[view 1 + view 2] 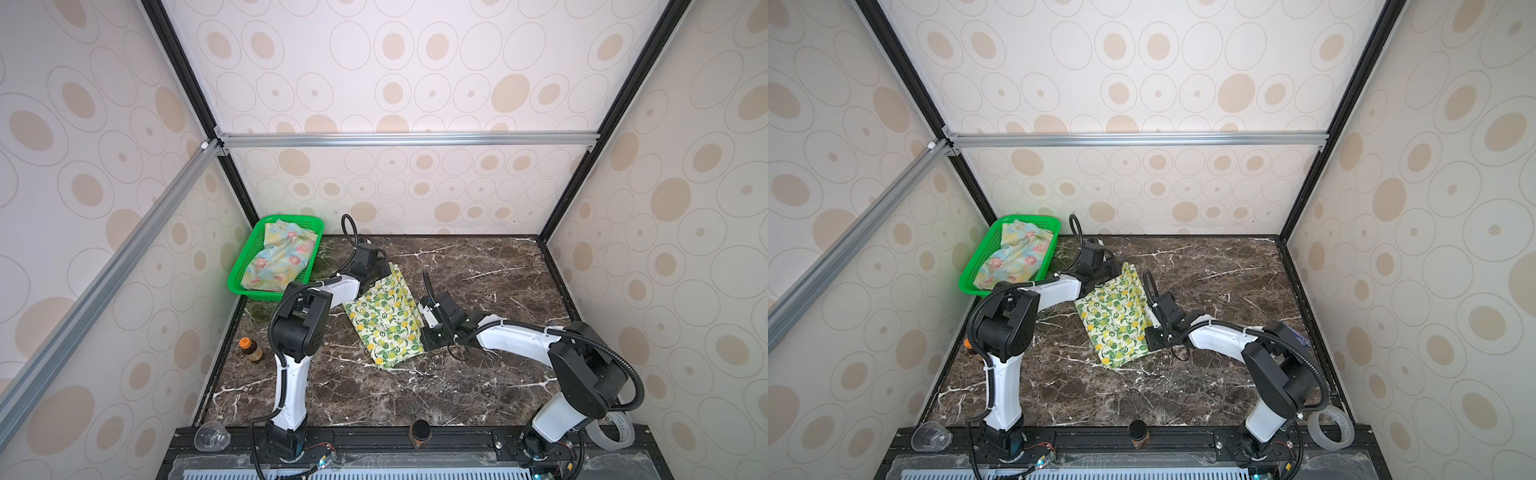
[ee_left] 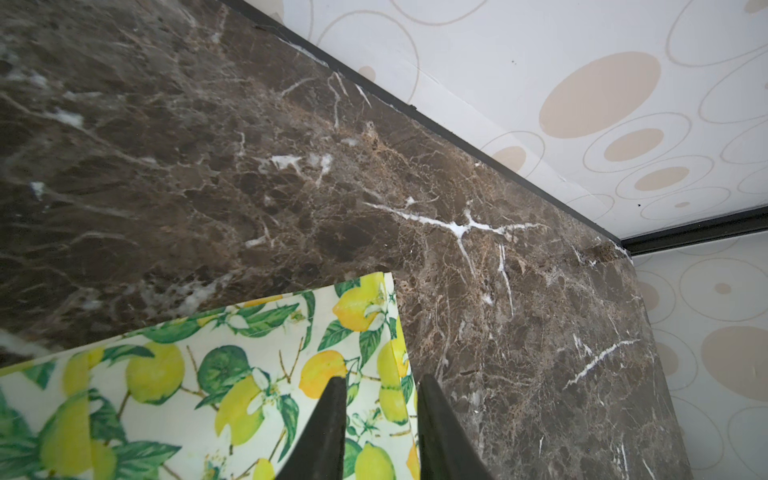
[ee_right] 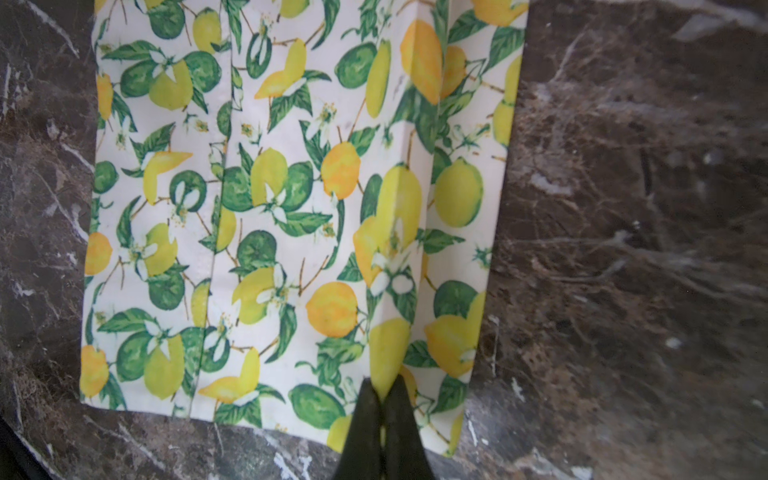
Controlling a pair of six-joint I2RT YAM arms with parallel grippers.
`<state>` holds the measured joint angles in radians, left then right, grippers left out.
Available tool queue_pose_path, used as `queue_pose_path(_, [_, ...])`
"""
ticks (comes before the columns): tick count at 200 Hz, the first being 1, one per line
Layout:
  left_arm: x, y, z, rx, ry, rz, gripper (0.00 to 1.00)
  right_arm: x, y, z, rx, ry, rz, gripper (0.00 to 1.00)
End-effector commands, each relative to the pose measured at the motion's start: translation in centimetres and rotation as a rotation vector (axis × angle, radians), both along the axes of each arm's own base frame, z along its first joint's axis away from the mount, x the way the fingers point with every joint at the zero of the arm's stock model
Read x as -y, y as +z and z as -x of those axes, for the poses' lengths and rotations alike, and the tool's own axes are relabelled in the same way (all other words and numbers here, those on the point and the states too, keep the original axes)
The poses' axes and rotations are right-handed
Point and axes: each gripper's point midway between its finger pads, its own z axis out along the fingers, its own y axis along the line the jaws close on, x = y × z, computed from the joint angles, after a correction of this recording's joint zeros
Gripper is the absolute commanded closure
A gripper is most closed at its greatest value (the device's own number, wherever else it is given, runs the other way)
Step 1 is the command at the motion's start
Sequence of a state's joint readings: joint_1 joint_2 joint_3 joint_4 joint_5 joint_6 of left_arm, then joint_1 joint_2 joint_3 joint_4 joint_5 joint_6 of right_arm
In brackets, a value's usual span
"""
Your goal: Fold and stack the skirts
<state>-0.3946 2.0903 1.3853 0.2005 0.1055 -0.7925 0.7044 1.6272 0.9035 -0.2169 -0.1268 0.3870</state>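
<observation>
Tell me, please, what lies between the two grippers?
The lemon skirt lies between them, seen in both top views; the left gripper is at its far corner and the right gripper pinches a fold.

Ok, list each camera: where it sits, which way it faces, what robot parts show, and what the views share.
Both top views: high at the front, looking down at the table; left arm, right arm, lemon skirt, flowered skirt in green basket.
Left wrist: low behind the left gripper, facing a wall corner; its fingers stand apart over the skirt's corner.
Right wrist: above the right gripper, looking down; it pinches a skirt ridge.
Shared: all four show the lemon skirt.
</observation>
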Motion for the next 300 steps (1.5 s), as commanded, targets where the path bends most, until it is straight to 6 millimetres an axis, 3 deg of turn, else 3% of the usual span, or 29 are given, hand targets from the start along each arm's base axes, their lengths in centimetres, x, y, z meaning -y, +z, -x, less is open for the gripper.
queue_pose_path(1, [-0.3,1.4,0.3,0.024,0.001,-0.022,0.71,1.0,0.4,-0.1,0.011,-0.035,0.013,1.0])
queue_pose_path(33, [-0.5,1.0,0.6,0.016,0.003,-0.029,0.71,1.5,0.7,-0.3,0.031,-0.053,0.022,1.0])
queue_pose_path(73, [-0.8,0.2,1.3,-0.012,0.002,-0.041,0.72,2.2,-0.3,-0.6,0.012,-0.074,0.042,1.0])
queue_pose_path(183, [-2.5,-3.6,5.3,-0.117,-0.014,-0.108,0.74,4.2,-2.8,-1.5,-0.039,-0.097,0.085,1.0])
queue_pose_path(193, [-2.6,-3.8,5.6,-0.124,-0.015,-0.107,0.75,4.5,-2.8,-1.6,-0.04,-0.1,0.091,0.94])
queue_pose_path(206, [-2.7,-4.3,6.1,-0.137,-0.019,-0.108,0.75,4.7,-2.6,-1.9,-0.034,-0.099,0.095,0.88])
queue_pose_path(220, [-2.9,-4.5,6.5,-0.145,-0.019,-0.109,0.75,4.8,-2.2,-2.1,-0.022,-0.098,0.104,0.7])
queue_pose_path(237, [-3.0,-4.7,7.0,-0.152,-0.022,-0.112,0.75,5.0,-1.3,-2.2,-0.007,-0.097,0.115,0.59])
queue_pose_path(300, [-3.0,-4.7,7.6,-0.158,-0.031,-0.104,0.75,3.6,3.4,-0.5,0.049,-0.06,0.064,0.58])
